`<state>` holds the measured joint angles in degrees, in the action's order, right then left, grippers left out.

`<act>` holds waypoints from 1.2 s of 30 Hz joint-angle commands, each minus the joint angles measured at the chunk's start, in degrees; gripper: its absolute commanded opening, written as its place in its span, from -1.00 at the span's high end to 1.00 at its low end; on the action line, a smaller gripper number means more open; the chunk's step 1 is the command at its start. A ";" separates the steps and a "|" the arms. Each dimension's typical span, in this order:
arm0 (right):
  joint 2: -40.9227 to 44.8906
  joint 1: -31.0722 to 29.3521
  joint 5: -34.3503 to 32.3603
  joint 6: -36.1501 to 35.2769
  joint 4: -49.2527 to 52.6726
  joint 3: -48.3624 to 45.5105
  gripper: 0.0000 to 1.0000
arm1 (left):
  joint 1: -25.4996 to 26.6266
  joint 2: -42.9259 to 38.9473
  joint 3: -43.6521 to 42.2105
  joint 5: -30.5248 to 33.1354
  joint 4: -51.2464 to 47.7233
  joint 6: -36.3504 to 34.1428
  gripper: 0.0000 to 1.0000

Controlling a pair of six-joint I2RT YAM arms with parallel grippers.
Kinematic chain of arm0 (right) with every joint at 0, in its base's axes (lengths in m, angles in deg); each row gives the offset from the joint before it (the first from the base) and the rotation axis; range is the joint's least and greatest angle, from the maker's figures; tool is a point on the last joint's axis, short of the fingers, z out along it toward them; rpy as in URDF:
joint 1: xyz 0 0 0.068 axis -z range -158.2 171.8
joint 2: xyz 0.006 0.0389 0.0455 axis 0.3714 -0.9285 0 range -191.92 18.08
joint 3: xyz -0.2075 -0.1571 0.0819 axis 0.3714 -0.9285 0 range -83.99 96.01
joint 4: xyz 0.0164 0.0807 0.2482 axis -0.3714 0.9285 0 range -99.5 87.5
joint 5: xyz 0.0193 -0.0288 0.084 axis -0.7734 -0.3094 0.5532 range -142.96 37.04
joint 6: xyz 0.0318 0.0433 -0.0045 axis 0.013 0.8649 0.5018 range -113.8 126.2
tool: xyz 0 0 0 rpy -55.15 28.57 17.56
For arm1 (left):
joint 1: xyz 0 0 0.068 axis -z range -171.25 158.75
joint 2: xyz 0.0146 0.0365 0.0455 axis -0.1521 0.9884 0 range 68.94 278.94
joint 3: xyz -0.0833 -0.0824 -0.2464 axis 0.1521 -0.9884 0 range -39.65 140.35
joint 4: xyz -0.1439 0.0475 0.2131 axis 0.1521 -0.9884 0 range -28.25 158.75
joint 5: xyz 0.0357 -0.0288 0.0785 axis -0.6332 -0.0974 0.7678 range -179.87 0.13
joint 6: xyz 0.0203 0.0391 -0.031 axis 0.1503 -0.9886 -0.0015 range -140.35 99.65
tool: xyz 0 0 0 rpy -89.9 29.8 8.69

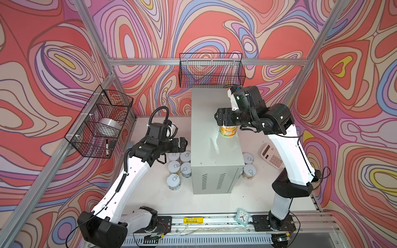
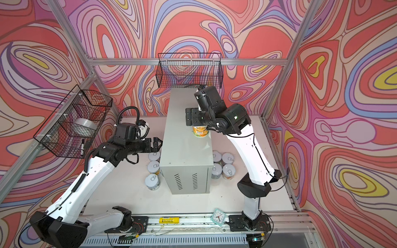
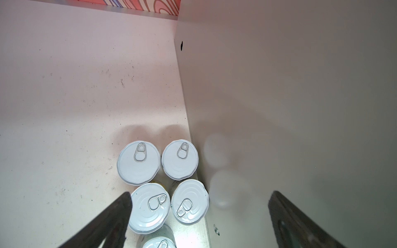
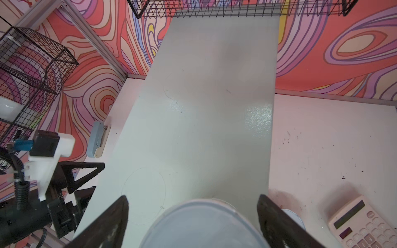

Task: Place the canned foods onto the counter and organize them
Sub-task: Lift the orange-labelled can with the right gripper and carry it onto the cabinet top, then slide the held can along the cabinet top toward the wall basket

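Right gripper [image 4: 192, 197], spread wide, straddles orange can [image 1: 228, 132] at counter [image 1: 206, 111] edge; left gripper [image 3: 200, 193] wide too.

White shells, black joints and bases on left arm [image 1: 129, 171] and right arm [image 1: 287, 146]. Ribbed black conduit [image 1: 125, 165] zip-tied along the left, thin black wire [image 1: 305, 156] along the right. Black triangular fingers on left gripper [image 3: 199, 193].

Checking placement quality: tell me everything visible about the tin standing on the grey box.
The tin is a short cylinder with an orange, yellow and green paper label bearing a barcode and a pale metal lid. It stands upright on the counter's glossy top, near the edge on the right arm's side. The right gripper hangs over it, jaws open either side with gaps showing, so only the counter appears to touch it.
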<state>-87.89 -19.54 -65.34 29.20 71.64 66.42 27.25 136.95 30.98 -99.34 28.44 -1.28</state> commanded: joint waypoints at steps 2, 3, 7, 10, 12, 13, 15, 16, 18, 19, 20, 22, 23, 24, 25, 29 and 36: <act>4.11 -0.32 1.23 -1.60 -2.83 -0.42 -0.87 | -0.52 -1.11 0.54 -0.07 0.24 -0.70 -1.00; 4.11 -0.32 1.47 -1.79 -2.70 -0.42 -0.86 | -0.56 -1.34 0.57 0.04 0.24 -0.70 -1.00; 7.83 -0.32 0.64 -2.35 -2.49 -2.11 -0.86 | -0.50 -1.85 0.83 -0.53 0.23 -0.55 -1.00; 10.92 -0.32 1.67 -2.15 -3.70 -4.55 -0.87 | -0.53 -2.21 0.82 -0.70 0.08 -0.35 -1.00; 13.02 -0.32 2.25 -1.99 -4.13 -6.52 -0.81 | -0.49 -2.56 0.89 -0.88 -0.03 -0.18 -0.98; 14.06 -0.27 2.69 -1.99 -4.00 -7.50 -0.62 | -0.52 -2.69 0.82 -0.98 0.02 -0.10 -0.98; 15.06 -0.32 4.36 -2.26 -2.55 -8.52 -0.31 | -0.56 -2.97 0.89 -1.49 -0.11 -0.02 -0.97; 15.28 -0.32 4.85 -2.34 -1.58 -8.78 -0.25 | -0.53 -3.15 0.91 -1.51 -0.27 0.05 -0.97; 16.17 -0.53 5.11 -2.32 -0.62 -10.87 -0.23 | -0.51 -3.63 0.84 -1.51 -0.57 0.26 -0.97; 17.13 -0.63 4.94 -2.07 -1.00 -12.91 -0.23 | -0.53 -3.92 0.76 -1.66 -0.64 0.35 -0.97; 18.25 -0.71 4.89 -1.83 -1.87 -15.52 -0.23 | -0.49 -4.30 0.50 -1.68 -0.64 0.51 -0.97; 19.83 -0.76 4.88 -1.36 -2.77 -19.10 -0.27 | -0.50 -4.93 -0.11 -1.60 -0.48 0.77 -0.96; 20.36 -0.84 4.67 -1.18 -2.82 -20.26 -0.32 | -0.56 -5.12 -0.29 -1.59 -0.55 0.88 -0.96; 20.93 -0.85 4.41 -0.95 -2.91 -21.71 -0.39 | -0.52 -5.30 -0.40 -1.63 -0.59 0.96 -0.96; 21.71 -1.01 4.26 -0.62 -3.48 -23.41 -0.42 | -0.55 -5.37 -0.54 -1.70 -0.72 1.10 -0.96; 24.00 -1.02 4.29 -0.29 -6.62 -29.86 -0.46 | -0.55 -5.72 -0.80 -1.93 -0.64 1.25 -0.96; 24.86 -1.02 5.42 0.13 -14.87 -36.84 -0.39 | -0.54 -5.75 -1.61 -2.26 -0.11 1.49 -0.95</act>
<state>-64.07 -20.26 -60.62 28.85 62.62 31.05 27.05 131.84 30.30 -100.78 28.35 -0.41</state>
